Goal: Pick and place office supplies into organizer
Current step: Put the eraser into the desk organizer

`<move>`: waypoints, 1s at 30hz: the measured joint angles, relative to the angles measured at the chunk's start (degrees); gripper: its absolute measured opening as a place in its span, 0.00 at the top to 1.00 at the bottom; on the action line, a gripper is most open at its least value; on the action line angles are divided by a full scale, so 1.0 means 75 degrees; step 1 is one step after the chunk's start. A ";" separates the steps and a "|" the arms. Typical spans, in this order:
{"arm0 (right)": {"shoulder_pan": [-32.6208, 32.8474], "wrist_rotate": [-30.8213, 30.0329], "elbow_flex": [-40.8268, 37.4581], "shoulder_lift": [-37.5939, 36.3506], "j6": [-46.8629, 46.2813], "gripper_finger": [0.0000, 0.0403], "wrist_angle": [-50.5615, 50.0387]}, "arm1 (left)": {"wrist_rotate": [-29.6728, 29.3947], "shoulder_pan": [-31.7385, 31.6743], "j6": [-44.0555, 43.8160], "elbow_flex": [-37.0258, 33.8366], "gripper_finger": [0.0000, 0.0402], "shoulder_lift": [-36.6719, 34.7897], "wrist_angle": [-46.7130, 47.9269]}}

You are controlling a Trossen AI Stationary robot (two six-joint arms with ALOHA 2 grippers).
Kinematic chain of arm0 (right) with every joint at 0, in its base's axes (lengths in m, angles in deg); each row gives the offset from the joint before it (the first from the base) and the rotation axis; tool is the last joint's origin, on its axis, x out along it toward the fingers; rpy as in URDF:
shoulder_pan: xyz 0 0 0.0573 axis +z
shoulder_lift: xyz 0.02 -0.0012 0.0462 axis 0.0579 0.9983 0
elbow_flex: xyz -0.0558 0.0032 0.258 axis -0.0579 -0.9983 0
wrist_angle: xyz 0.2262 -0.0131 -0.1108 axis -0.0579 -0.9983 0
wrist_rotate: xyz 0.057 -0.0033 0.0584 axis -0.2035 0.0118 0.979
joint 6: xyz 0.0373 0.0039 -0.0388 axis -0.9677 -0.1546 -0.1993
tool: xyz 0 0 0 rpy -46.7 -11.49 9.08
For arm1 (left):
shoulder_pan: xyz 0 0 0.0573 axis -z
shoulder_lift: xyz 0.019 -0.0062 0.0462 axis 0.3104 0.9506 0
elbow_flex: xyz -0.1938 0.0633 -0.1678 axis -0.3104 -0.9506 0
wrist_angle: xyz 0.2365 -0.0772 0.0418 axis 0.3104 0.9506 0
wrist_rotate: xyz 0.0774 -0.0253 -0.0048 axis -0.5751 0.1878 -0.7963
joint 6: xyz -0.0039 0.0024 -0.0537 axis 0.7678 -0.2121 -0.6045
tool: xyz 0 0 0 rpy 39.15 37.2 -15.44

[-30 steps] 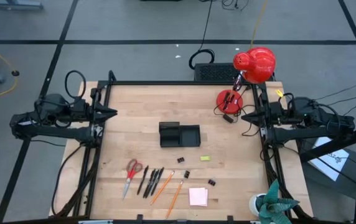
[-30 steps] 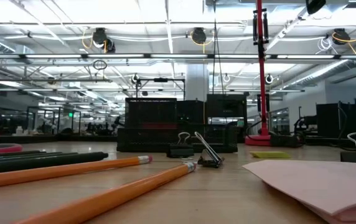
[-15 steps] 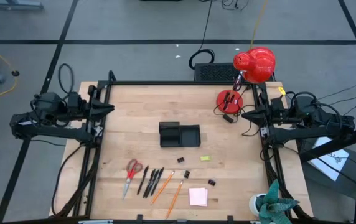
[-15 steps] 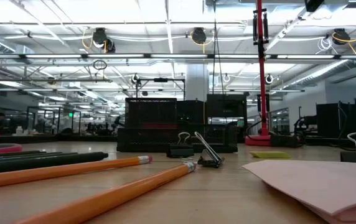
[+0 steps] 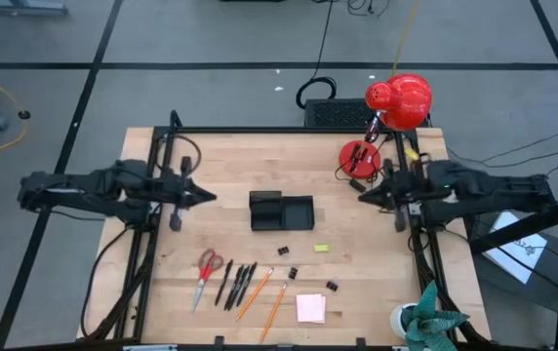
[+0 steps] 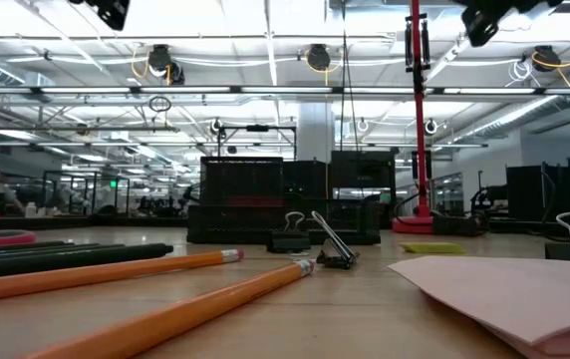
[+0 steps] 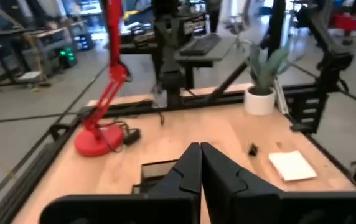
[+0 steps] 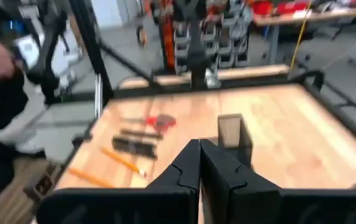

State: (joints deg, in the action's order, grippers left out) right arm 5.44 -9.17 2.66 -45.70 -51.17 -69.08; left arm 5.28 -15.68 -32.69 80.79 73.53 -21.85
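The black organizer [image 5: 281, 211] stands at the table's middle. Near the front edge lie red-handled scissors [image 5: 208, 272], black pens [image 5: 238, 285], two orange pencils [image 5: 263, 299], a pink sticky-note pad [image 5: 310, 308], small black clips [image 5: 293, 273] and a yellow piece [image 5: 321, 248]. My left gripper [image 5: 211, 196] is shut and hovers left of the organizer. My right gripper [image 5: 362, 196] is shut and hovers right of it. In the left wrist view the shut fingers [image 7: 200, 150] point at the organizer [image 7: 156, 171]. In the right wrist view the gripper [image 8: 199, 145] faces the organizer [image 8: 231, 129] and scissors [image 8: 156, 121].
A red lamp stands with its round base [image 5: 360, 156] at the far right corner, close behind my right gripper, and its head [image 5: 401, 97] is past the edge. A green plant in a white pot [image 5: 423, 318] sits at the near right corner. A black frame borders the table.
Both arms have reached in from the table's sides toward the organizer: the left gripper moved toward the right edge, the right gripper toward the left edge. Their dark ends now show at the low view's top corners. The supplies have stayed in place.
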 joint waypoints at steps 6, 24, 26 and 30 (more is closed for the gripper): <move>0.0698 -0.0038 -0.0302 0.0592 0.0288 1.00 0.0505 | 0.0186 0.0494 0.0298 -0.0207 0.99 0.0040 -0.0505; 0.3079 -0.2435 -0.1281 0.3336 0.0802 0.97 0.2407 | -0.0074 0.1658 -0.0064 -0.1286 0.97 0.0416 -0.2542; 0.3072 -0.2449 -0.1087 0.3748 0.0663 0.93 0.2418 | -0.0107 0.1657 -0.0010 -0.1273 0.98 0.0413 -0.2778; 0.2965 -0.2637 -0.0540 0.4505 0.0432 0.81 0.2148 | -0.0104 0.1657 0.0257 -0.1271 0.99 0.0413 -0.3093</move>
State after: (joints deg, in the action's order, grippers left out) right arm 27.67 -28.95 -1.39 -11.91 -47.94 -52.97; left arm 4.50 -3.25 -30.77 71.26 76.62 -45.05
